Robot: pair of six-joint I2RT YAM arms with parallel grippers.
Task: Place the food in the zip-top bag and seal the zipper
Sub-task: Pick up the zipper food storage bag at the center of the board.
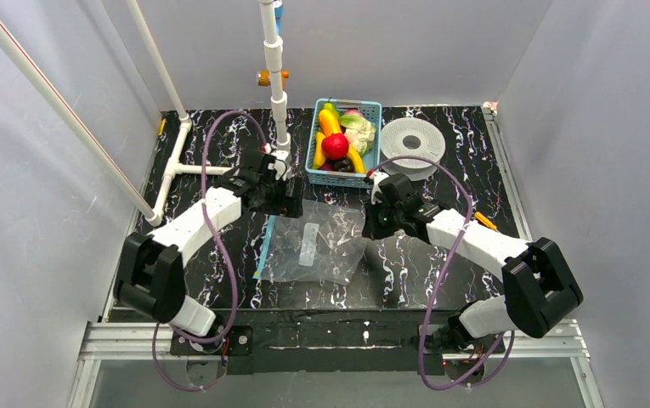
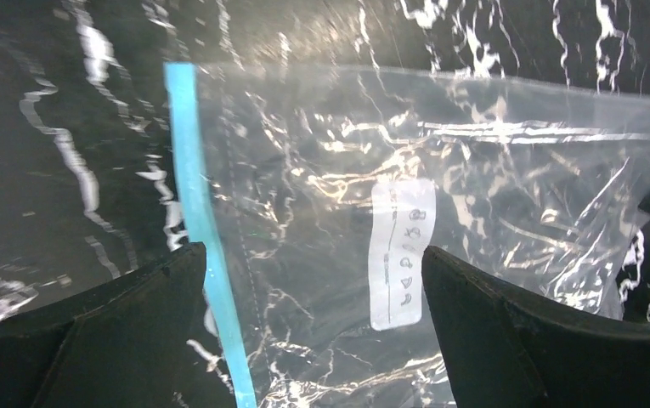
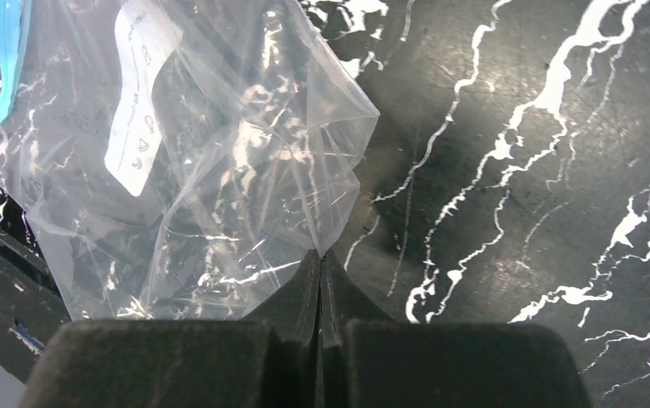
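Bag-opening step, nothing loaded yet: right pincer (image 3: 321, 263) clenched on the zip-top bag (image 3: 219, 170) edge at its tips, left pincer (image 2: 313, 255) released wide just above the zipper (image 2: 194, 187), food (image 1: 336, 146) in the basket (image 1: 314, 161) beyond both; next, left likely needs to pinch the zipper lip.

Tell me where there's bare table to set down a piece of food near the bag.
Bare table lies between the zip-top bag and the right arm, and along the near edge in front of the bag. It is crowded at the bag's far edge, where the left pincer, right pincer, basket and white disc sit close together.
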